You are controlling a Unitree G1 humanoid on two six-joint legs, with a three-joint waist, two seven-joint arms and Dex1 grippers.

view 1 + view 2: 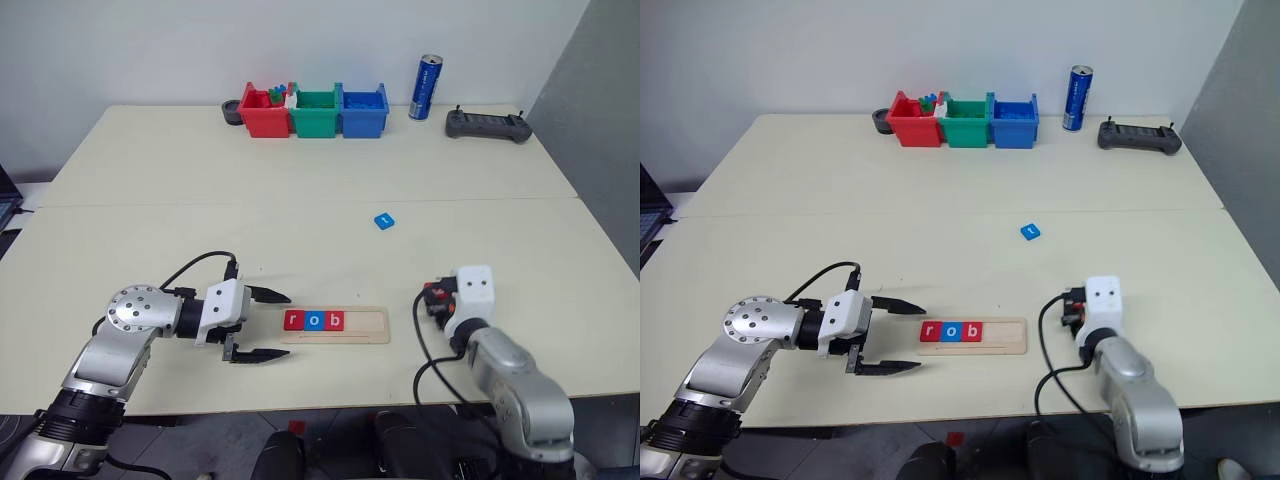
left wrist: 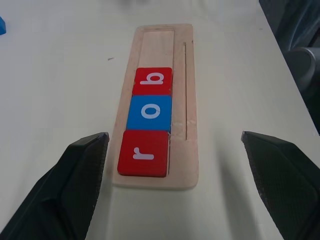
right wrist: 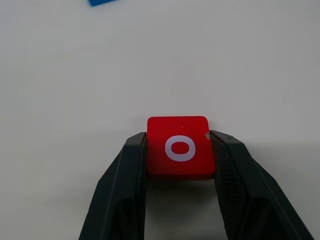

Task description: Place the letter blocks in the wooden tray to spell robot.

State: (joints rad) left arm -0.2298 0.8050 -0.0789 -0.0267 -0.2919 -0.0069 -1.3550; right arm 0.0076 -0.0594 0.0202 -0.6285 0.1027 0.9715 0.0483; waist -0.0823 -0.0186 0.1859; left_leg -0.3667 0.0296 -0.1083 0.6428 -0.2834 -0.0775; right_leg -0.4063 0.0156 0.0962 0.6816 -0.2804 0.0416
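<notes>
Left wrist view confirms r, o, b seated in the wooden tray near the tabletop's front edge; right gripper clamps the red o block, blue block lies mid-tabletop, left gripper gapes empty.

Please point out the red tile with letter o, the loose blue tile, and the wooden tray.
red square tile with white o (image 3: 180, 148), right wrist view, top face
loose blue square tile (image 1: 384, 220), left eye view, centre
long pale wooden tray (image 1: 366, 323), left eye view, bare groove

Pale cream table against a plain white wall.
</notes>
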